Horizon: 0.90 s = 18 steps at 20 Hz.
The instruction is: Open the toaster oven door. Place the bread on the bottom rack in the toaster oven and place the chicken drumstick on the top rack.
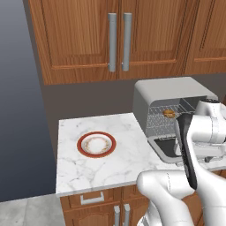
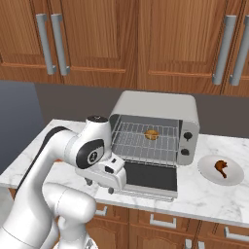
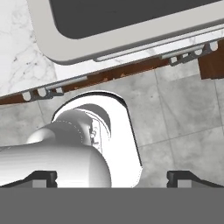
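The toaster oven (image 2: 155, 127) stands on the marble table (image 2: 219, 199) with the toaster oven door (image 2: 148, 176) folded down flat in front of it, glass facing up. The bread (image 2: 151, 134) already sits inside on a wire shelf; which of the two shelves I cannot tell for sure, though it looks like the upper grid showing. The chicken drumstick (image 2: 222, 168) lies on a grey plate (image 2: 233, 177) just beside the oven, on the knob side, well apart from the gripper (image 2: 99, 186). An empty red-rimmed plate (image 1: 96, 144) rests on the table at the oven's other side. The gripper hangs low at the table's front edge near the door's corner, its fingers (image 3: 183, 176) spread wide and holding nothing. The drumstick looks light, firm and fairly smooth, probably a bit slippery; its thick, meaty end should offer the surest hold, pinched across its width, since the narrow dark end may pivot or slide out. The wire shelves look stiff.
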Tool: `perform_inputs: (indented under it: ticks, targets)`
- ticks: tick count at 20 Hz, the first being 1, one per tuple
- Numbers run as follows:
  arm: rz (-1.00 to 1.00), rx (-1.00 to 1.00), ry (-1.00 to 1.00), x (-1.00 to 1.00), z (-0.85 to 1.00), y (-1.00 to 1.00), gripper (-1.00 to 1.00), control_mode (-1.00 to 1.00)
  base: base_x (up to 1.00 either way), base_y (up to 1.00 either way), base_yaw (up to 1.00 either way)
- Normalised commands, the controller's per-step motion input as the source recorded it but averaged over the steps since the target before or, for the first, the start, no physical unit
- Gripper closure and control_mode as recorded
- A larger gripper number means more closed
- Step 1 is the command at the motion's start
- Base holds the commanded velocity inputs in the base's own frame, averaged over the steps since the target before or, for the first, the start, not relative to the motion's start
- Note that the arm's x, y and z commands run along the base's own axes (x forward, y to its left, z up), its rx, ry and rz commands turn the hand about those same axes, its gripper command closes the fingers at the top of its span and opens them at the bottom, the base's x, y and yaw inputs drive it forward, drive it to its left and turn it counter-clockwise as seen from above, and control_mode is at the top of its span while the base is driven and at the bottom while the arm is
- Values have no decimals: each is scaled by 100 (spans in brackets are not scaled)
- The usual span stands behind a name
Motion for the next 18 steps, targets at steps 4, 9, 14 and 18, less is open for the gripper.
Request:
perform_inputs:
  ticks: [4, 9, 14, 18]
  targets:
    - [0, 0, 0, 0, 0, 0, -100, -100, 0, 0, 0]
    - [0, 0, 0, 0, 0, 0, -100, -100, 0, 0, 0]
    - [0, 0, 0, 0, 0, 0, -100, -100, 0, 0, 0]
    - [0, 0, 0, 0, 0, 0, -100, 100, 0, 0, 0]
